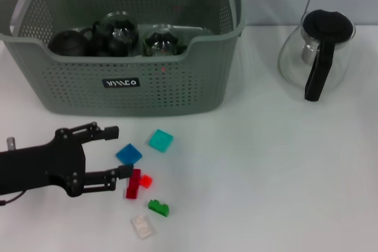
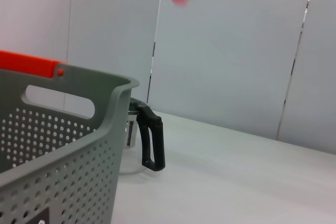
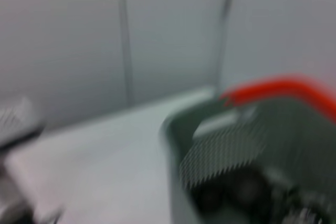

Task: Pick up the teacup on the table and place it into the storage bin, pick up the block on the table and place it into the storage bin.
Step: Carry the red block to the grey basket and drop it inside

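We see the grey-green perforated plastic storage bin (image 1: 177, 87); the left gripper (image 1: 121, 151), jaws apart, is held above the table, with the flat blue block (image 1: 129, 154) lying below, past its fingertips.

The storage bin (image 1: 177, 87) is matt grey-green plastic with perforated walls and glossy orange-red handle ends, and it sits on a smooth, matt white bench (image 1: 266, 175). A pitcher (image 1: 316, 51) of clear, shiny glass carries a black plastic lid and handle. The small blocks (image 1: 144, 175) look like smooth plastic, one of them translucent white, beside the left tool (image 1: 115, 151) of matt black metal.
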`<state>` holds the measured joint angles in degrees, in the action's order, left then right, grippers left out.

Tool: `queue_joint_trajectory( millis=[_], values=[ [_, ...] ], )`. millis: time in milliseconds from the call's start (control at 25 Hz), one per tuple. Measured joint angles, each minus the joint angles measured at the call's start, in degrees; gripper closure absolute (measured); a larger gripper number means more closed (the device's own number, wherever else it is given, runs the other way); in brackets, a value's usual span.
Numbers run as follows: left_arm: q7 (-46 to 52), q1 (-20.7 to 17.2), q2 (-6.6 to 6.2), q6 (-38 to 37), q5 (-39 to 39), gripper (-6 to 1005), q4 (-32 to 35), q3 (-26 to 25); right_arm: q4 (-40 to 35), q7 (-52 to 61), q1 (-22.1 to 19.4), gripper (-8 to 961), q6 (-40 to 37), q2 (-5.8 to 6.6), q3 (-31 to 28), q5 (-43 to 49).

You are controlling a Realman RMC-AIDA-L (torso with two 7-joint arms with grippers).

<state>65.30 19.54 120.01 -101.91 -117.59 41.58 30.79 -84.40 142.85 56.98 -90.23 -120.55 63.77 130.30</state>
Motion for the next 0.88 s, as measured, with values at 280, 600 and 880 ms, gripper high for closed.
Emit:
queue_joint_trajectory(
  millis=[280, 600, 880],
  values=[
    [0.0, 0.5, 0.05, 0.1, 0.0, 169, -0.2, 0.0, 19.0, -2.1, 6.6, 651, 23.6, 0.26, 4.2, 3.9],
    [0.0, 0.6, 0.05, 0.0, 0.1, 170, -0.2, 0.1, 32.3, -3.8, 10.8, 601, 37.9, 0.14, 8.9, 7.5],
    [0.2, 0.5, -0.11, -0.2, 0.0, 170, -0.1, 0.1, 18.8, -6.0, 2.2, 475, 31.2, 0.19, 10.6, 1.3]
  ],
)
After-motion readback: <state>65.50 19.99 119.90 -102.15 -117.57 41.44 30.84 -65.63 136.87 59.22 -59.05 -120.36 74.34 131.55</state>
